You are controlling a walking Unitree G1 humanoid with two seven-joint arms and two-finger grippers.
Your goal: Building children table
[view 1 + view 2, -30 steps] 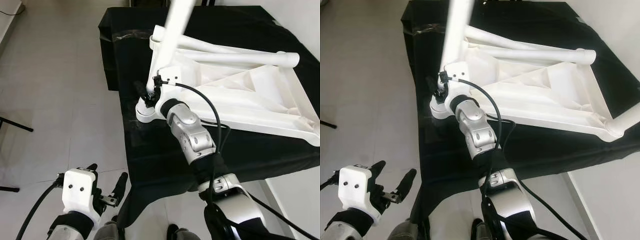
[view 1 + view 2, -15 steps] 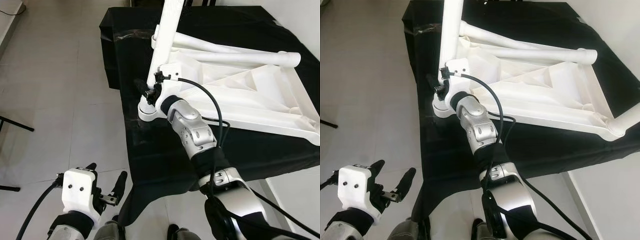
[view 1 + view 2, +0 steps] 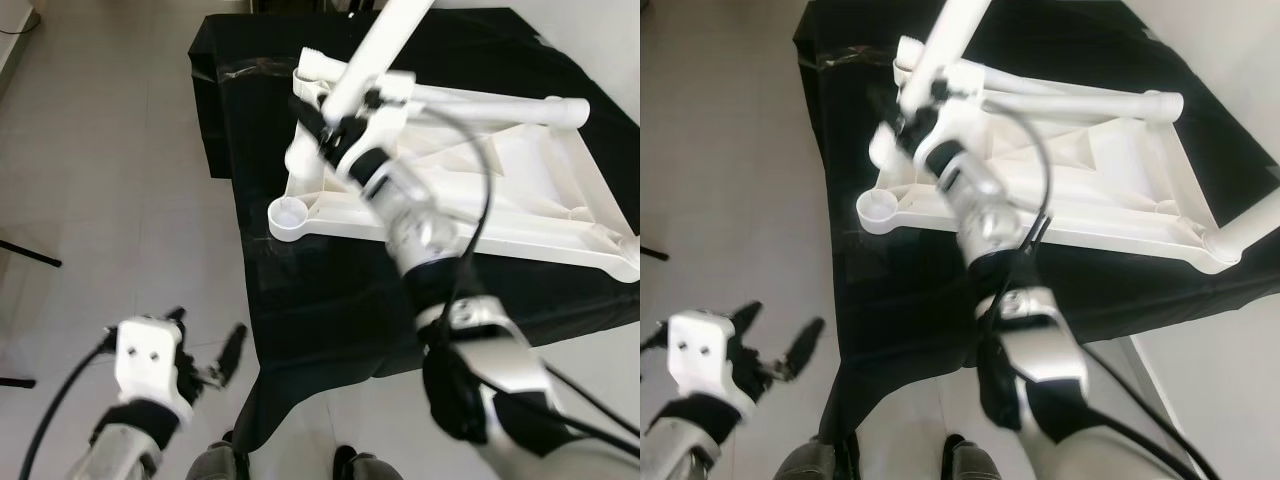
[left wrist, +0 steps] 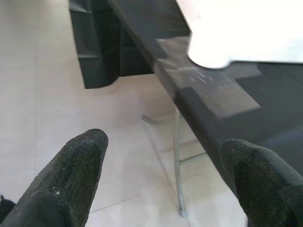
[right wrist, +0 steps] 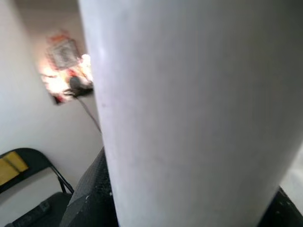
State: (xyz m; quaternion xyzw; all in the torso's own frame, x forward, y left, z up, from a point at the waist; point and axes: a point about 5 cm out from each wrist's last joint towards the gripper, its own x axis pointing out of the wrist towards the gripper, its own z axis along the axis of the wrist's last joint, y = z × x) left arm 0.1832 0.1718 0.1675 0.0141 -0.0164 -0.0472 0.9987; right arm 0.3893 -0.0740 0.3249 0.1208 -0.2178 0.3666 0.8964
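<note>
The white children's table top (image 3: 540, 170) lies upside down on a black-covered table (image 3: 330, 300). Its near-left corner socket (image 3: 290, 215) stands empty. Above it my right gripper (image 3: 335, 125) is shut on a white leg tube (image 3: 385, 40), which hangs tilted in the air, its lower end (image 3: 300, 160) clear of the socket. In the right wrist view the leg (image 5: 189, 104) sits against a black finger (image 5: 90, 198). My left gripper (image 3: 205, 360) hangs open and empty over the floor, low at the left; its wrist view looks between the fingers (image 4: 71, 175) at the table's edge and the socket corner (image 4: 213, 52).
Another white leg (image 3: 480, 100) lies across the far side of the table top, and a further one (image 3: 1255, 225) sticks out of the near-right corner. Light tiled floor (image 3: 110, 170) stretches to the left of the black table. A metal table leg (image 4: 177, 156) stands below the edge.
My right gripper has raised the white leg out of the near-left corner socket and swung it back, tilted to the right. The left arm has barely moved.
</note>
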